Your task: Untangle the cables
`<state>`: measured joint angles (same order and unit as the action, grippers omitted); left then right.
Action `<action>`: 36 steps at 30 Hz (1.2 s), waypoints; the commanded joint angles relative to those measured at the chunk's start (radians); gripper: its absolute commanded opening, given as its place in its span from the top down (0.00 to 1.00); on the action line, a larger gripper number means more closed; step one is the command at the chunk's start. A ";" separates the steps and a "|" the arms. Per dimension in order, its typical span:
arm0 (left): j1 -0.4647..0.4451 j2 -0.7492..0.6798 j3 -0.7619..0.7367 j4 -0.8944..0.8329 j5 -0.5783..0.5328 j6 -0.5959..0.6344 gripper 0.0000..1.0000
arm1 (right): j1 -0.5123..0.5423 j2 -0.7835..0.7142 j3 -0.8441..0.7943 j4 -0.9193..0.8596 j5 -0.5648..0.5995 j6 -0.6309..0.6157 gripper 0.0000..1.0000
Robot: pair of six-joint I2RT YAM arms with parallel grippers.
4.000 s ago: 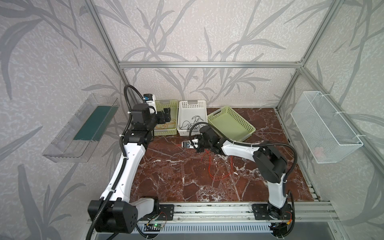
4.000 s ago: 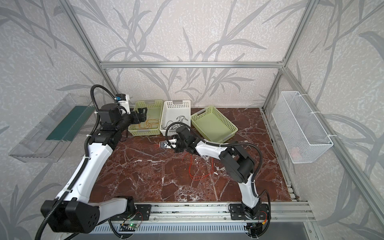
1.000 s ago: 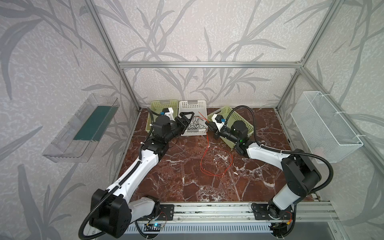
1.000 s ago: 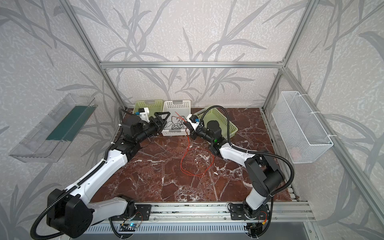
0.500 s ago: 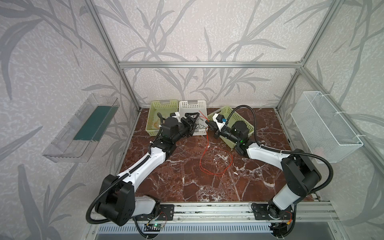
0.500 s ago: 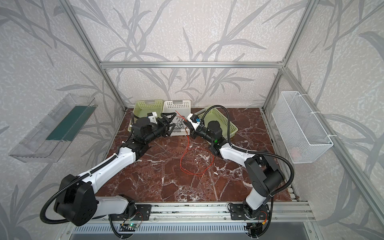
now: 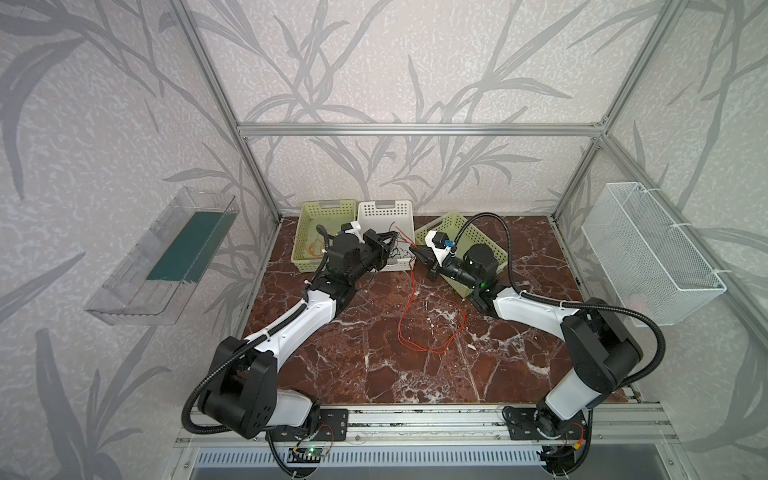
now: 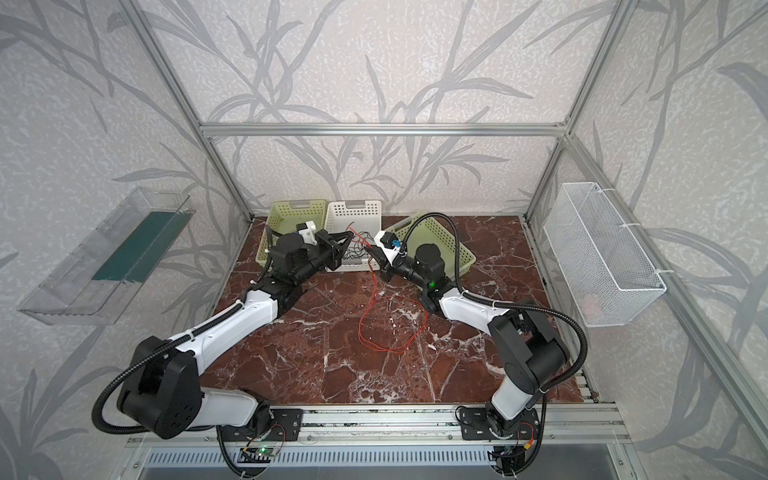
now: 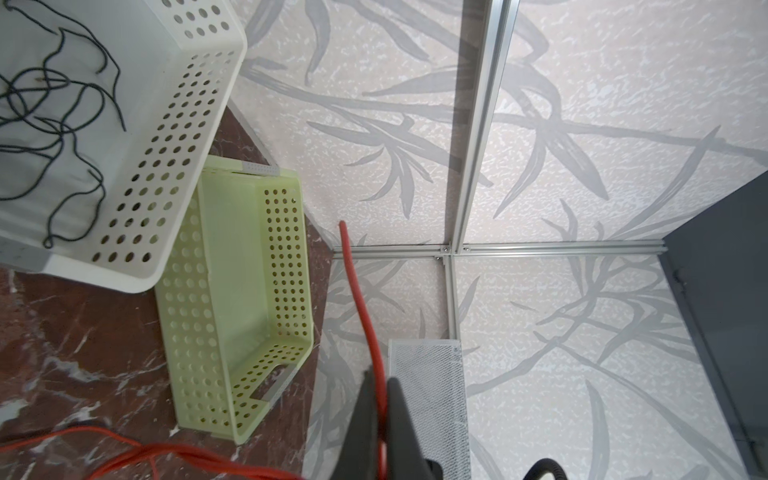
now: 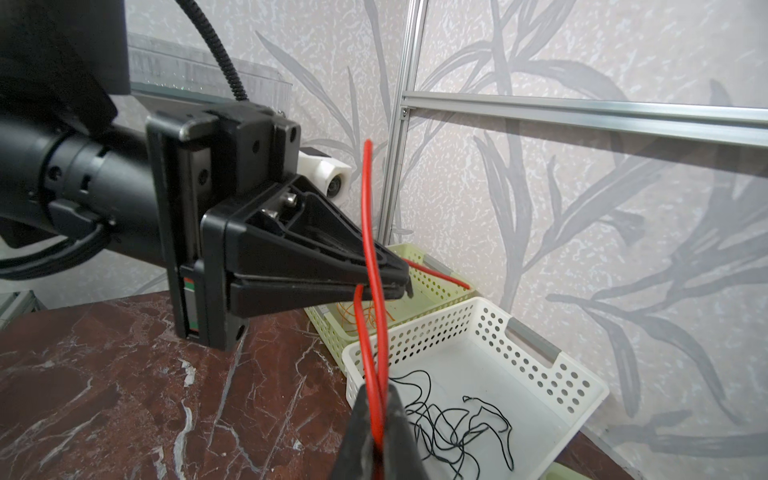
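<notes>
The red cable [image 7: 432,324] lies in a loose loop on the marble floor and rises to both grippers in front of the white basket [image 7: 384,212]. My left gripper [image 7: 397,237] is shut on its upper stretch; the left wrist view shows the red cable [image 9: 357,282] pinched between the jaws of that gripper [image 9: 378,382]. Close beside it, my right gripper [image 7: 411,248] grips two red strands [image 10: 368,232], which pass between its tips [image 10: 376,392]. Black cables [image 10: 453,419] lie in the white basket. Orange cables [image 7: 313,247] lie in the left green basket [image 7: 328,208].
A second green basket [image 7: 449,216] sits tilted at the back right, under my right arm. A white wire basket [image 7: 648,257] hangs on the right wall, and a clear tray [image 7: 166,257] on the left wall. Aluminium frame posts stand at the back corners.
My left arm swung right from the left green basket to the red cable, and its jaws closed on it. The right gripper rose, holding the cable up.
</notes>
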<state>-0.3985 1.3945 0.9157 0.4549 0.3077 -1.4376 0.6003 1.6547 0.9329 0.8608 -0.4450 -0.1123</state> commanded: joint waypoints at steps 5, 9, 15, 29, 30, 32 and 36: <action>-0.003 -0.011 0.076 -0.016 0.039 0.098 1.00 | 0.010 -0.063 -0.028 0.046 0.027 0.092 0.49; -0.005 -0.015 0.092 -0.032 0.056 0.135 1.00 | 0.010 -0.075 -0.002 -0.025 -0.018 0.102 0.48; -0.019 -0.037 0.152 -0.188 0.056 0.294 1.00 | 0.011 -0.088 0.021 -0.040 -0.004 0.111 0.51; -0.066 -0.057 0.259 -0.419 0.028 0.586 1.00 | 0.011 -0.088 0.069 -0.048 -0.079 0.168 0.58; -0.067 -0.057 0.264 -0.433 0.023 0.600 1.00 | 0.012 -0.087 0.069 -0.041 -0.088 0.174 0.59; -0.068 -0.061 0.275 -0.459 0.017 0.631 1.00 | 0.011 -0.090 0.072 -0.036 -0.104 0.183 0.61; -0.069 -0.064 0.281 -0.481 0.005 0.659 1.00 | 0.011 -0.093 0.072 -0.034 -0.131 0.190 0.69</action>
<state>-0.4629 1.3609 1.1610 0.0105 0.3363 -0.8368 0.6086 1.5940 0.9737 0.7853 -0.5339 0.0578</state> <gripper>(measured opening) 0.048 0.320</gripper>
